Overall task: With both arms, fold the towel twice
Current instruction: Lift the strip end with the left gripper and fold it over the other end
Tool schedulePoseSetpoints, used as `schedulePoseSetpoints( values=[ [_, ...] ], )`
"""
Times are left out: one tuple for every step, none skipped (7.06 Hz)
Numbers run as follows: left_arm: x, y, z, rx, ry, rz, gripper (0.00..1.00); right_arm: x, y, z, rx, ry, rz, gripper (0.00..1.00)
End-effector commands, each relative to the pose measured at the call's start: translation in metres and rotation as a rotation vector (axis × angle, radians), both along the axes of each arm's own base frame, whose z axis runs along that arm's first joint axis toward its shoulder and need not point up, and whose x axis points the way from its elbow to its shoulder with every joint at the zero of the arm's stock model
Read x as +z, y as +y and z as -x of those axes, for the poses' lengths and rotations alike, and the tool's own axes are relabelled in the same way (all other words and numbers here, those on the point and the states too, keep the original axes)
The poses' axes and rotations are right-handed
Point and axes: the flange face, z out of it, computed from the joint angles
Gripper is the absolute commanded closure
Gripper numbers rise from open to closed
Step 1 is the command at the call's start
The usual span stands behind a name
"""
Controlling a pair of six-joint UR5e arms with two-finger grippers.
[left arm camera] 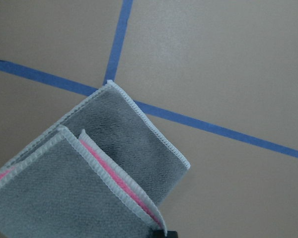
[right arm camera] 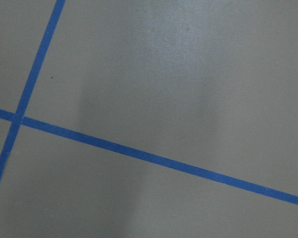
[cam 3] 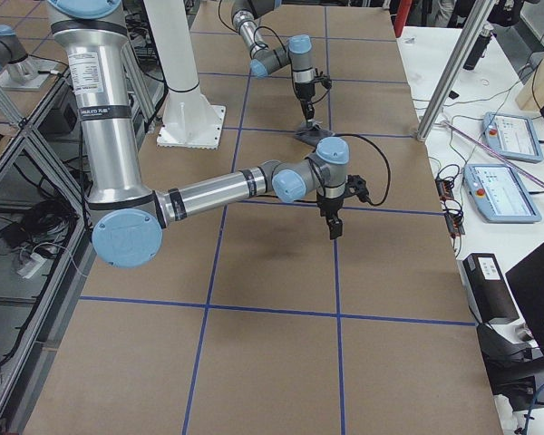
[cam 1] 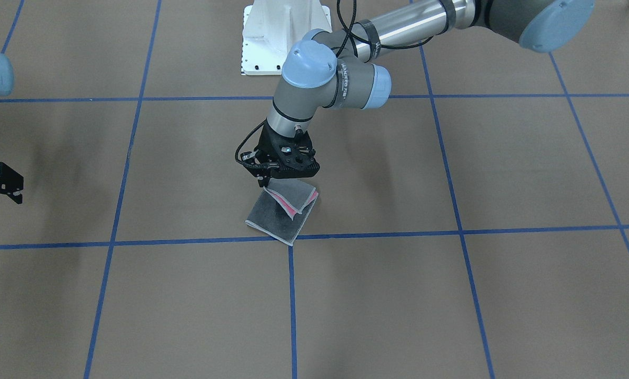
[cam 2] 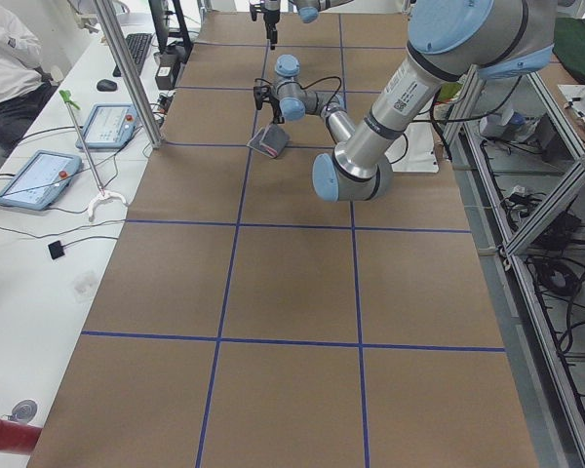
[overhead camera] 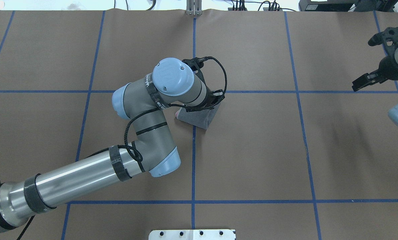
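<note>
Towel (cam 1: 277, 221) one, folded | left gripper (cam 1: 264, 183) pinches its top flap | right gripper (cam 1: 14, 193) opening: open

Bright, even overhead lighting is recorded. Soft, diffuse shadows are cast on the brown paper-covered desk (cam 1: 188, 295). A pale sheen is noted in both wrist views, which are rendered sharp.

Terry-cloth towel (cam 1: 278, 221) (matt, nubby)
</note>
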Motion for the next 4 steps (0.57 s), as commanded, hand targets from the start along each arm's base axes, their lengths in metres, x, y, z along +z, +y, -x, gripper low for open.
schedulePoseSetpoints(
  values=[
    [-0.001,-0.019,0.012,-0.049,-0.013,0.006,1.0,0.001,0.0,0.0,0.001,0.0,0.002,0.01],
    [-0.005,-0.028,0.017,-0.063,-0.026,0.013,1.0,-0.001,0.0,0.001,0.001,-0.001,0.0,0.01],
    [-0.005,-0.035,0.014,-0.069,-0.041,0.025,1.0,-0.001,0.0,0.001,0.001,-0.001,0.0,0.01],
    [-0.01,-0.042,0.011,-0.076,-0.046,0.03,1.0,-0.002,-0.001,0.001,0.001,-0.002,-0.001,0.01]
  ],
)
